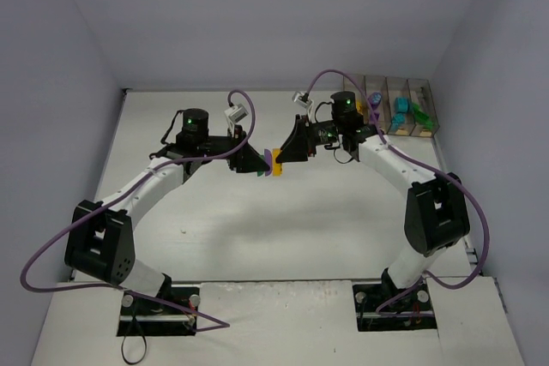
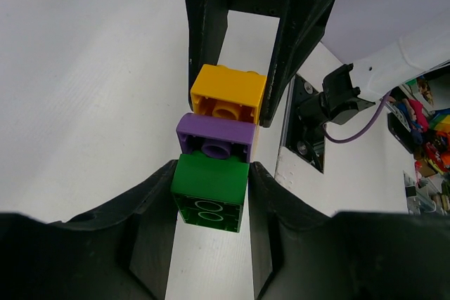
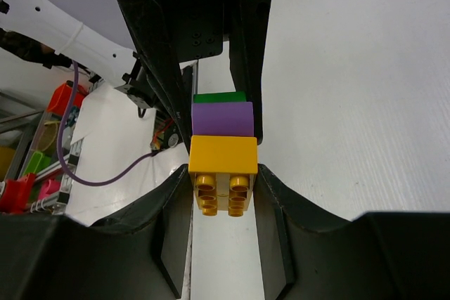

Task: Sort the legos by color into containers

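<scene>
Three legos are joined in one stack held above the table between both arms: a green brick (image 2: pixel 209 187), a purple brick (image 2: pixel 214 142) and a yellow brick (image 2: pixel 228 93). My left gripper (image 2: pixel 211 177) is shut on the green end, its pads pressed against both sides. From the opposite side, my right gripper (image 3: pixel 223 180) is shut on the yellow brick (image 3: pixel 223 156). Past it show the purple brick (image 3: pixel 222 117) and a strip of green (image 3: pixel 219 96). From above, the stack (image 1: pixel 274 164) hangs near the table's middle. The containers (image 1: pixel 388 83) stand at the back right.
The bins hold a purple brick (image 1: pixel 375 99), teal bricks (image 1: pixel 400 107) and a green brick (image 1: pixel 420 113). Purple cables (image 1: pixel 244 100) loop over both arms. Walls close the table's back and sides. Off-table clutter (image 2: pixel 429 131) shows past the front edge.
</scene>
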Controlling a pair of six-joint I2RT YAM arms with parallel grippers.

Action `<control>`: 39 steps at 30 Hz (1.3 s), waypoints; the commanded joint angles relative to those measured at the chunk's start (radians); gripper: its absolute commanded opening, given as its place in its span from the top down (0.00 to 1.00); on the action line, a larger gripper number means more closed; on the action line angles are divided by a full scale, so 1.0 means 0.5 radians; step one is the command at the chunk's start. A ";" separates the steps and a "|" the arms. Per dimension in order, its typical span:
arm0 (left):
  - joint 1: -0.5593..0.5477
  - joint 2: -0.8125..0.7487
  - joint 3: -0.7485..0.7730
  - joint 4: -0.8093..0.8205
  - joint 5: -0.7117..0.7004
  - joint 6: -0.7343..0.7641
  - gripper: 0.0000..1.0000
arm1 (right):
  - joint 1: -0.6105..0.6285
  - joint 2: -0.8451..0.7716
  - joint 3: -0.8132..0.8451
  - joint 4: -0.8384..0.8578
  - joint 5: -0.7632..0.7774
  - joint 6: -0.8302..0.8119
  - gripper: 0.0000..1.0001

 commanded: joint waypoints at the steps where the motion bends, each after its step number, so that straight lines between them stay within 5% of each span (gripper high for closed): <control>1: -0.020 -0.034 0.131 0.103 0.081 0.041 1.00 | 0.044 -0.095 0.039 0.081 -0.029 -0.042 0.99; 22: -0.014 -0.061 0.076 0.075 0.131 0.096 1.00 | 0.011 -0.132 -0.084 -0.079 0.198 -0.223 1.00; 39: 0.004 -0.111 -0.013 -0.042 -0.053 0.161 1.00 | -0.557 -0.074 0.268 -0.146 1.468 -0.088 1.00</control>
